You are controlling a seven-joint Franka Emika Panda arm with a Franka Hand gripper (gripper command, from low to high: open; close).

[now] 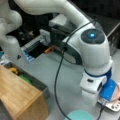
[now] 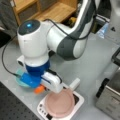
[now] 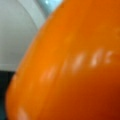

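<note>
My gripper [image 2: 41, 85] points down at the table, with its fingers hidden under the white and blue hand [image 1: 92, 90]. An orange object [image 2: 38, 89] pokes out right beneath the hand. In the wrist view that orange object [image 3: 75, 67] fills nearly the whole picture, very close to the camera. It lies between a teal plate [image 2: 20, 81] to a front view's left and a white stove [image 2: 78, 100] carrying a pink pan [image 2: 60, 102]. In a front view the teal plate [image 1: 80, 115] shows at the bottom edge and the stove [image 1: 112, 106] at the right.
A wooden shelf [image 1: 17, 95] stands beside a grey bin [image 1: 37, 83] holding yellow and green items. A metal appliance [image 2: 110, 100] sits at a front view's right. A black cable [image 1: 57, 82] hangs from the arm across the grey table [image 1: 67, 80].
</note>
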